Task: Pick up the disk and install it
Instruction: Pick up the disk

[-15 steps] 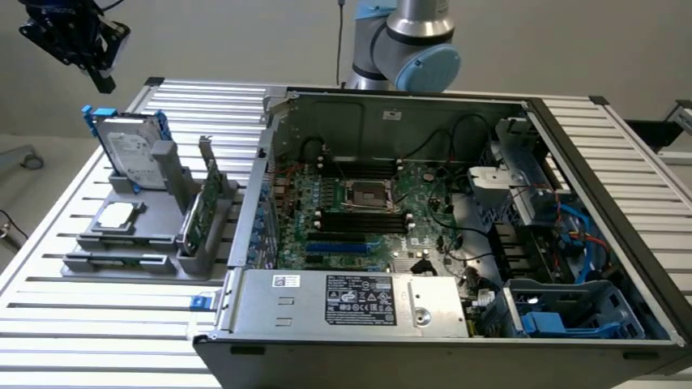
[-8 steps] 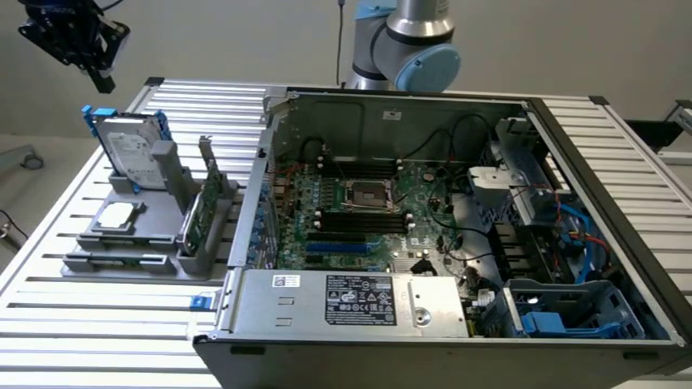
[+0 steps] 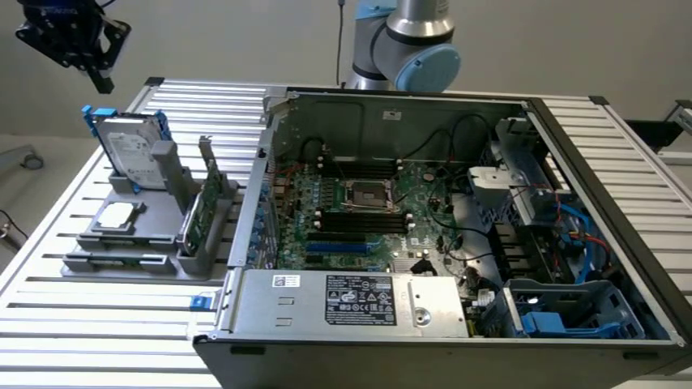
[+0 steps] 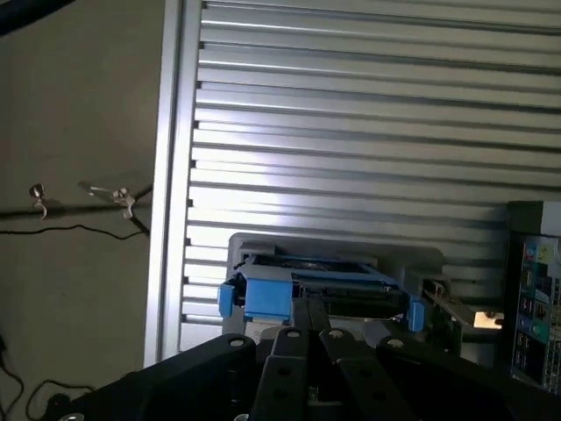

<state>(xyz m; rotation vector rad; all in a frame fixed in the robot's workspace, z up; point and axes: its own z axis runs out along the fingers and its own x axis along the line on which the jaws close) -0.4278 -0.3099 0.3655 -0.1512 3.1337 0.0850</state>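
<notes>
The disk (image 3: pixel 132 152) stands upright in a grey holder (image 3: pixel 130 243) on the slatted table, at the exterior view's left. It is silver-grey with a white label and blue rails. My gripper (image 3: pixel 102 81) hangs in the air above and slightly behind the disk, apart from it. In the wrist view the disk (image 4: pixel 316 285) shows edge-on with its blue rail ends, just beyond my gripper (image 4: pixel 307 309). The black fingers (image 4: pixel 292 338) are pressed together, shut on nothing.
An open computer case (image 3: pixel 378 101) with its motherboard (image 3: pixel 362 207) takes up the exterior view's right. A blue drive cage (image 3: pixel 578 312) sits at its near right corner. A green circuit card (image 3: pixel 206 198) and a square silver chip (image 3: pixel 117 215) also rest in the holder.
</notes>
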